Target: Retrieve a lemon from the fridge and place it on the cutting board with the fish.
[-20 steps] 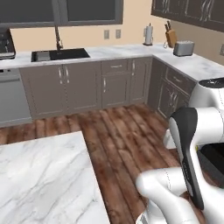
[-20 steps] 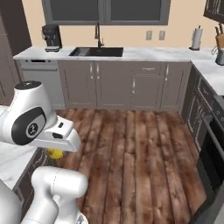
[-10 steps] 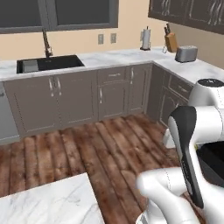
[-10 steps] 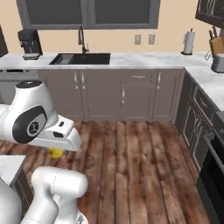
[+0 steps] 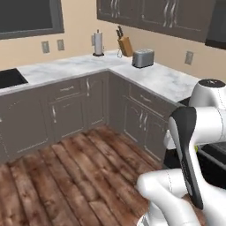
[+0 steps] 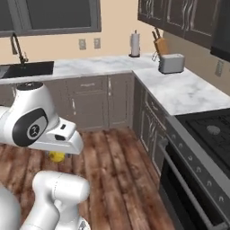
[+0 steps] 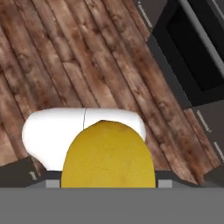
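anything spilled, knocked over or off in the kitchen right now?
Nothing stands out. The round yellow lemon sits in the pincer above the wood floor. On the marble counter, the silver toaster, knife block and paper towel roll stand upright.

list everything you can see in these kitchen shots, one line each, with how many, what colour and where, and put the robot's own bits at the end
lemon: one, yellow, close in front of the hand camera, held over the floor
toaster: one, silver-grey, on the corner counter
knife block: one, tan with dark handles, behind the toaster by the wall
paper towel roll: one, white on a dark stand, at the back of the counter
sink: one, dark, set in the counter under the window, with a dark tap
stove: one, black, at the right, oven door below
cabinets: several, brown-grey, under and above the marble counter
floor: one, brown wood planks
arm: one, white with dark joints, low in both base views
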Tool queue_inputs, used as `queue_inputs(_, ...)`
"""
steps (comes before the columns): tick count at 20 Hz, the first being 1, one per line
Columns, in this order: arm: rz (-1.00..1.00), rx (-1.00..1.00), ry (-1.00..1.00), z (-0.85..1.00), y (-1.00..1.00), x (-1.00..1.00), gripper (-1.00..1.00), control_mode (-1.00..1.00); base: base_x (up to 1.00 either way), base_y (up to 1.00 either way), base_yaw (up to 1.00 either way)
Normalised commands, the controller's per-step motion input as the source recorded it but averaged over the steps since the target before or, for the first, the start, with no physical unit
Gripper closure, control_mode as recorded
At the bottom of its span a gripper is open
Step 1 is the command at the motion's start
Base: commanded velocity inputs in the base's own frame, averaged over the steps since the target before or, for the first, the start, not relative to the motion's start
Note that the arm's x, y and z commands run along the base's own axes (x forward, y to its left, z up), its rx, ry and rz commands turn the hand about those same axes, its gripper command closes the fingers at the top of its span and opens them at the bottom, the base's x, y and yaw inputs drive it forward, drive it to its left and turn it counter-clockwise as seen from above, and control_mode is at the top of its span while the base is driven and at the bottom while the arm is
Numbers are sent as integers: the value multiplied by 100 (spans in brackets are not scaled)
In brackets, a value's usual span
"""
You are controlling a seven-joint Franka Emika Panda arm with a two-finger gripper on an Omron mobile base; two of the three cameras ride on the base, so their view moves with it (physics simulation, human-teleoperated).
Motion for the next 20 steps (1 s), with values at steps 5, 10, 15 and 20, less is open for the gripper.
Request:
queue_inputs(5, 0, 0, 0, 0, 0, 0, 100, 100, 70, -80, -53)
queue_inputs(10, 0, 0, 0, 0, 0, 0, 100, 100, 56, -80, -58)
queue_inputs(15, 0, 0, 0, 0, 0, 0, 100, 100, 48, -66, -58)
queue_inputs(20, 0, 0, 0, 0, 0, 0, 100, 100, 3, -15, -42)
